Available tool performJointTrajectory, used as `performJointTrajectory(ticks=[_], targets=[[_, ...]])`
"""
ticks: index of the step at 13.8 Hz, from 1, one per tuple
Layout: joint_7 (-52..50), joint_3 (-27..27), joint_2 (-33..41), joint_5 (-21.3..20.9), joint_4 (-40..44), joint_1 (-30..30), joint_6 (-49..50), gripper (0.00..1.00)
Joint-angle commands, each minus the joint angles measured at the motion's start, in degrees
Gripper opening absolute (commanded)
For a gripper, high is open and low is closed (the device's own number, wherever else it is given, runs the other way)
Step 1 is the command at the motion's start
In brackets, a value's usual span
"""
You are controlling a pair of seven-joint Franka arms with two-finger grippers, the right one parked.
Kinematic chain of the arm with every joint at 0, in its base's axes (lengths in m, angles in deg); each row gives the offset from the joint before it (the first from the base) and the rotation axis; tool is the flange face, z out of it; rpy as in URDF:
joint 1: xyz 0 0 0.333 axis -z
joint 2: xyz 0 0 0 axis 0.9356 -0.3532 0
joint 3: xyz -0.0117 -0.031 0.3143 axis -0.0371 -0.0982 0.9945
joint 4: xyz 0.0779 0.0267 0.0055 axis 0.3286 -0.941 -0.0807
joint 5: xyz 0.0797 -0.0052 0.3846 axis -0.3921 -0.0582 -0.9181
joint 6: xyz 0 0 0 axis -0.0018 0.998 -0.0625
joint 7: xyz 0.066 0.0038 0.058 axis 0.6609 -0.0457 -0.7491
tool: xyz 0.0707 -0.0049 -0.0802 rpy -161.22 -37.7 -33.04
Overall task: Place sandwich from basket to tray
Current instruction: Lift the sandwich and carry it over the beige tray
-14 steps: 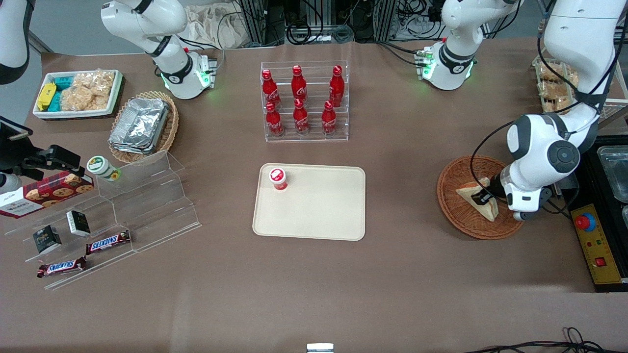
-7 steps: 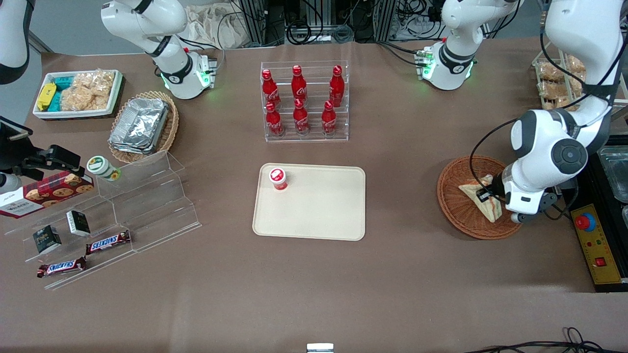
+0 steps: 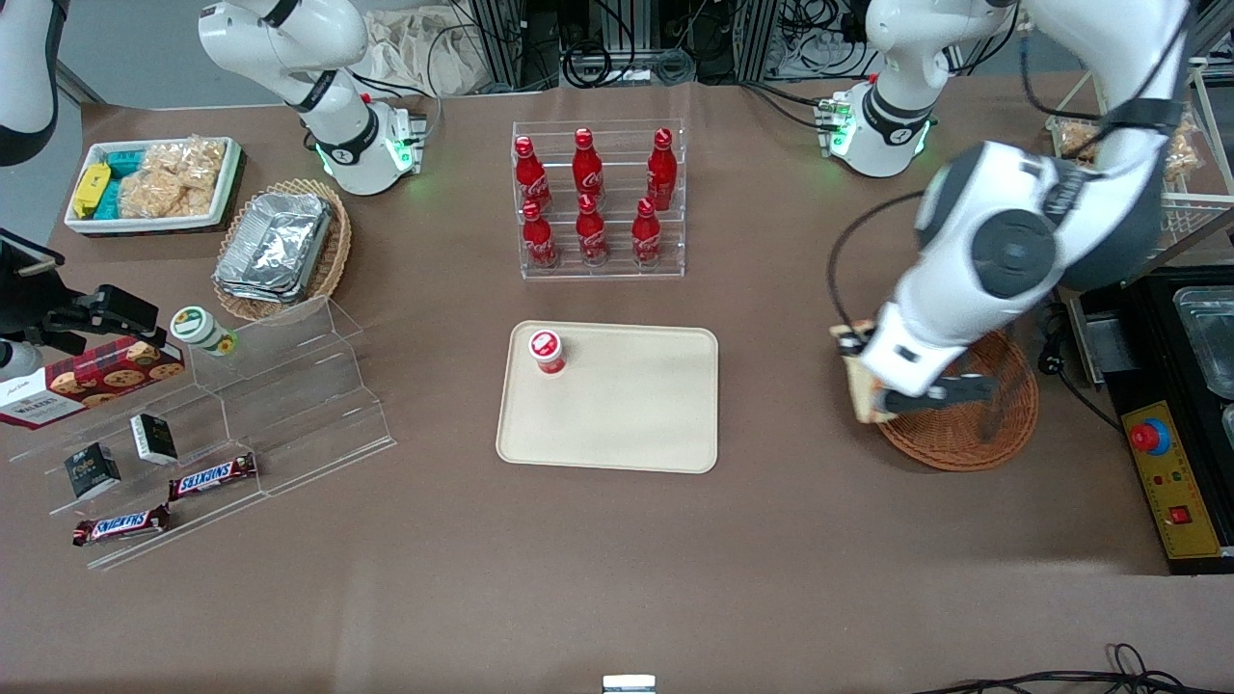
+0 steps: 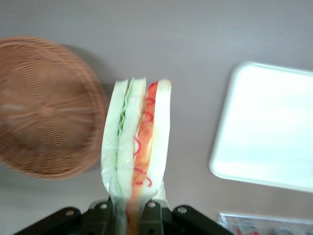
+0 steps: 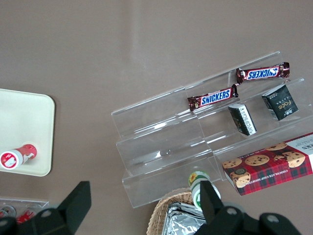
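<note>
A: Item — sandwich (image 3: 861, 393). Change?
B: Lifted out of the basket (image 3: 974, 424); a second ago it lay inside. Now at right-centre of the front view, over the basket's rim on the tray (image 3: 617, 405) side — carry stage begun.
A: Gripper (image 4: 128, 208)?
B: Pinching the sandwich's end.
A: Orientation?
B: Hangs on edge, long axis running straight out from the fingers, filling edge showing.

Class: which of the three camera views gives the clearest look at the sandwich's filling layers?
The left wrist view: the sandwich, gripped by the tool, shows its orange-red and green layers edge-on. The front view shows only a sliver beside the arm, over the basket rim. The right wrist view misses it.
</note>
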Motion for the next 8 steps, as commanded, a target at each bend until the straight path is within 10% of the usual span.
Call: performJointTrajectory(ticks=[1, 8], targets=[[-4.8, 0.2, -11.5, -1.5, 8.7, 8.2, 1.6, 0.00], [-9.1, 0.6, -26.2, -10.8, 10.8, 15.6, -14.2, 0.00]])
